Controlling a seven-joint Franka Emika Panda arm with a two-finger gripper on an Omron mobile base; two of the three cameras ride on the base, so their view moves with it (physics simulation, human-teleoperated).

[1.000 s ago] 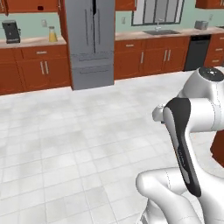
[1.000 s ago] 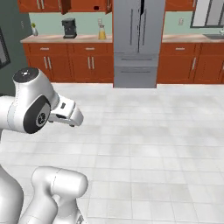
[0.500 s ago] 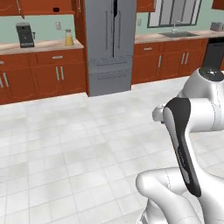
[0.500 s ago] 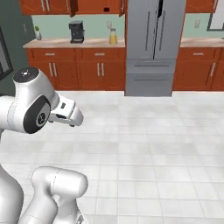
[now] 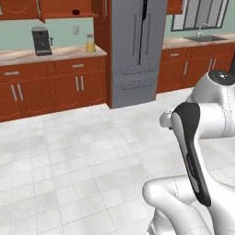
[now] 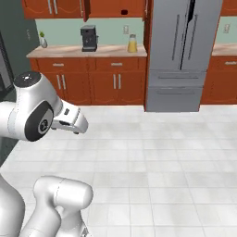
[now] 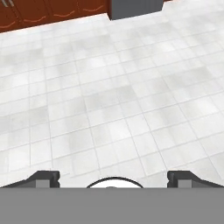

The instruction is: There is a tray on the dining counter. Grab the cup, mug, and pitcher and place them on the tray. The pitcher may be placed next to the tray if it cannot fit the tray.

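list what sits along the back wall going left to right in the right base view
small vase with a plant → black coffee machine → pitcher of orange liquid → grey fridge; the first three stand on the marbled counter.

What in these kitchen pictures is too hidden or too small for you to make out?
- Pitcher: far off on the back counter in both base views, too small to make out details.
- Gripper: in the hand view, only the tips of its fingers rise above the bottom edge, set wide apart.
- Coffee machine: too small for detail.
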